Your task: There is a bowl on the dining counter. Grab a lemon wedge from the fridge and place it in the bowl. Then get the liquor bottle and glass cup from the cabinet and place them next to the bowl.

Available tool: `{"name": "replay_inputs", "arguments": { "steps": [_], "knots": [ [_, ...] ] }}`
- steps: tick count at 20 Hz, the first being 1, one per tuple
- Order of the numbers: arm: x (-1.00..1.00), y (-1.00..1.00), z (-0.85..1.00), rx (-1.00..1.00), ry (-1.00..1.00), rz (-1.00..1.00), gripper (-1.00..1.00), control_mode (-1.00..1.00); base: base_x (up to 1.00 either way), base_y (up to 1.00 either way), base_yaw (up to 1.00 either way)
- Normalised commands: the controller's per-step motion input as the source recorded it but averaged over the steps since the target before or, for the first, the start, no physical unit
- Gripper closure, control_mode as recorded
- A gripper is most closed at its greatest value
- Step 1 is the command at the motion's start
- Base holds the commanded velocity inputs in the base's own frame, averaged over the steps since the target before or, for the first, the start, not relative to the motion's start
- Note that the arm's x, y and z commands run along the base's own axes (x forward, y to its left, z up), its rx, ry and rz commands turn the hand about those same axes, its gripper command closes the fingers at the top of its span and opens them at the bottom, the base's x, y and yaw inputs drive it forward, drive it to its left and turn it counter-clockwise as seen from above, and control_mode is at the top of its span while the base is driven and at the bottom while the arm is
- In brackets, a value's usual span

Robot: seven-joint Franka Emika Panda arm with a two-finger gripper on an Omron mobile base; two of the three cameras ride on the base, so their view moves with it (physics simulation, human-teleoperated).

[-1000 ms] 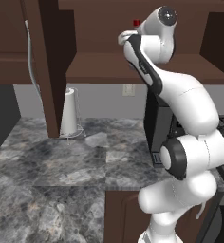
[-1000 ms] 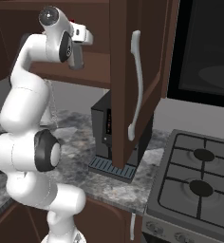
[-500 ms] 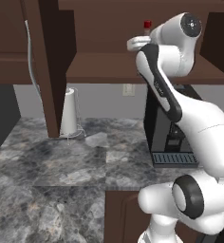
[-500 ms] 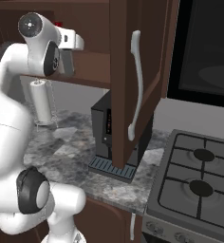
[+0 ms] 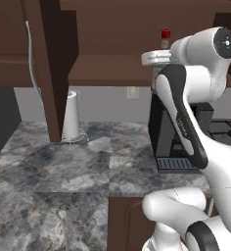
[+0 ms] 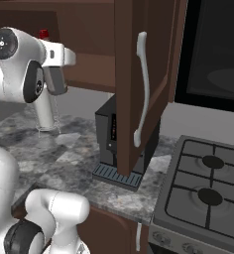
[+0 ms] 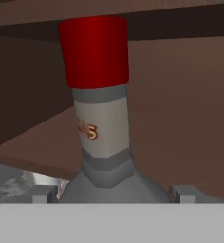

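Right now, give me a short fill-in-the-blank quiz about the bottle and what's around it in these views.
1. The liquor bottle has a ____ cap.
2. The tool has its fingertips on either side of the bottle, standing ____.
3. The coffee machine sits on the counter to the left of the ____.

Missing words: red; closed on it; stove

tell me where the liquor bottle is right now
The liquor bottle is being carried upright out of the open cabinet, held in the gripper, whose fingertips flank its shoulders. In the left base view its red cap pokes up behind the arm's wrist.

Open cabinet (image 6: pixel 131 74) door, liquor bottle (image 6: pixel 43 34) red cap behind arm
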Motion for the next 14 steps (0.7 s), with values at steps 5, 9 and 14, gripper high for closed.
{"name": "replay_inputs", "arguments": {
  "steps": [5,9,14],
  "knots": [
    [-0.98,-0.05,0.0,0.0,0.03,0.0,1.0,-1.0,0.0,0.0,0.0],
    [-0.62,-0.17,-0.07,0.0,0.16,0.0,1.0,-1.0,0.0,0.0,0.0],
    [-0.11,-0.25,-0.31,0.0,0.22,0.0,1.0,-1.0,0.0,0.0,0.0]
  ]
}}
